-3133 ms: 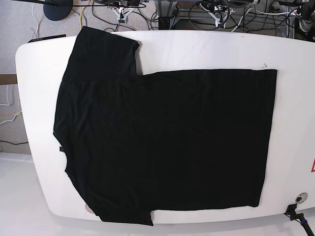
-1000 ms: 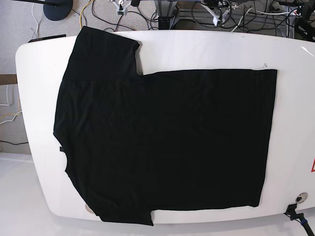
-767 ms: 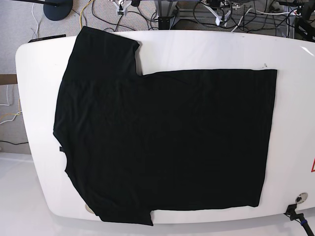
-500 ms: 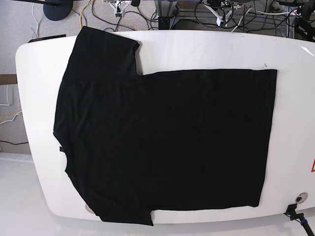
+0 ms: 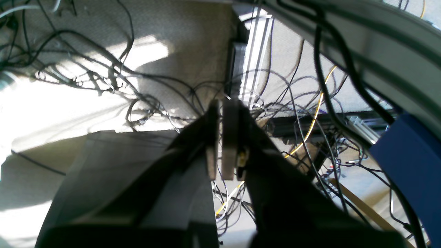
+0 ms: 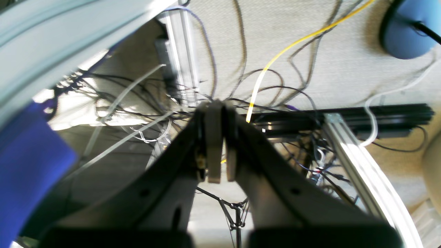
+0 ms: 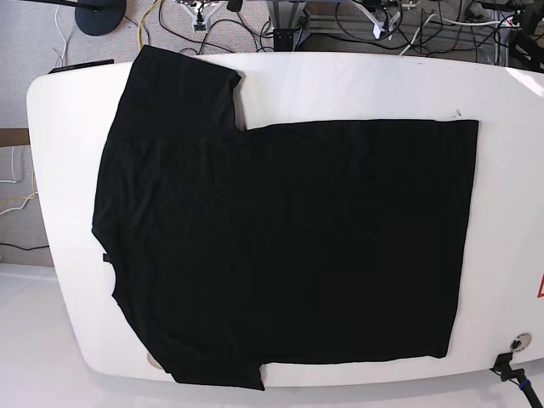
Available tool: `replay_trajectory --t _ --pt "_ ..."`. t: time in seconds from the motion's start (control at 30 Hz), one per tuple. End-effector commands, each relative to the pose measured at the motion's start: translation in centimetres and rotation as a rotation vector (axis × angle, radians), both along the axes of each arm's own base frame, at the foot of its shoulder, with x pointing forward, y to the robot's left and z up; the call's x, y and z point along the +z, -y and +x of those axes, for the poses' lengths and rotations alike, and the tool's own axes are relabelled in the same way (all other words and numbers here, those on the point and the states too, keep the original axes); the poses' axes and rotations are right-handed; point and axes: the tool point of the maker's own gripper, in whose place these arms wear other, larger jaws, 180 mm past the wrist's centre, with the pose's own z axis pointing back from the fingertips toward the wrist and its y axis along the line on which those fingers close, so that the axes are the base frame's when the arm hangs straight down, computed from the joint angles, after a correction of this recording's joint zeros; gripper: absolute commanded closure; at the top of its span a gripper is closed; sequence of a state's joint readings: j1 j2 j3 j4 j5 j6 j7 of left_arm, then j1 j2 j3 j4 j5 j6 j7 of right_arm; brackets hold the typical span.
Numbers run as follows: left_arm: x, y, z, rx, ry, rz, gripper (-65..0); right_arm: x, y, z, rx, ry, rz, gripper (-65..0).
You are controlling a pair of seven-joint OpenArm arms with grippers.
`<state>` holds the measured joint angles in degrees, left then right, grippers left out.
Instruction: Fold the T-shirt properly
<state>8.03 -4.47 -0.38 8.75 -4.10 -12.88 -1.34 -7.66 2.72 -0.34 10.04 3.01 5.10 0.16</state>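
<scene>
The T-shirt [image 7: 280,246] lies flat and spread out on the white table [image 7: 357,89], plain black side up. Its collar points left, its hem right, and one sleeve [image 7: 183,81] reaches toward the far left edge. The other sleeve [image 7: 212,370] lies at the near edge. My left gripper [image 5: 220,105] is shut and empty, hanging over the cabled floor in the left wrist view. My right gripper [image 6: 219,103] is also shut and empty above the floor. Neither gripper is near the shirt.
Tangled cables and aluminium frame rails [image 7: 293,21] run along the floor beyond the table's far edge. A dark round stand base [image 7: 98,17] sits at the far left. A metal fitting [image 7: 520,342] and a red sticker [image 7: 541,287] mark the table's right end.
The T-shirt has not moved. Small white parts among the cables at the top edge of the base view have drifted further up and outward.
</scene>
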Motion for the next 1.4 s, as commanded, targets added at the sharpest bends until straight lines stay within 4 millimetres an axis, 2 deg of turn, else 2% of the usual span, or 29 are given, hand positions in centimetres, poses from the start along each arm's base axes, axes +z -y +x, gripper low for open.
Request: replay_trajectory --t 0.0,0.1,0.17,0.4,0.57,0.67,0.8,0.93,1.2,1.37 --pt "0.1 -0.3 0.2 -0.006 0.019 0.001 -4.6 0.2 0.7 0.0 0.002 0.023 -0.007 -1.3" --pt "0.3 -0.3 -0.6 -0.01 0.02 0.002 -18.2 0.5 0.9 -0.2 0.008 0.052 -0.01 -1.4" --pt "0.4 -0.3 -1.0 -0.012 0.024 0.002 -22.4 0.7 0.9 -1.0 0.01 0.056 -0.009 -1.4" --pt "1.2 -0.2 -1.9 -0.025 0.071 0.001 -23.1 2.2 0.7 -1.6 0.018 0.13 -0.005 -1.6" --pt "2.4 -0.1 -2.5 -0.042 0.119 -0.001 -23.1 4.1 0.5 -2.6 0.027 0.182 0.0 -9.7" --pt "3.1 0.0 -4.5 -0.048 0.107 -0.003 -23.1 5.4 0.4 -3.7 0.033 0.2 0.003 -10.1" --pt "4.4 0.3 -5.7 -0.062 0.129 -0.009 -23.1 6.8 1.0 -5.2 0.048 0.204 -0.004 -10.1" --pt "5.9 0.4 -7.8 -0.073 0.129 -0.012 -23.0 8.4 1.0 -6.1 0.056 0.222 -0.001 -10.1" --pt "11.2 1.4 -9.1 -0.105 0.219 -0.032 -23.0 13.6 0.9 -6.8 0.088 0.296 0.009 -10.1" --pt "15.1 -0.4 -7.7 -0.131 0.305 0.005 -23.0 17.7 0.1 -6.2 0.096 0.362 0.026 -10.1"
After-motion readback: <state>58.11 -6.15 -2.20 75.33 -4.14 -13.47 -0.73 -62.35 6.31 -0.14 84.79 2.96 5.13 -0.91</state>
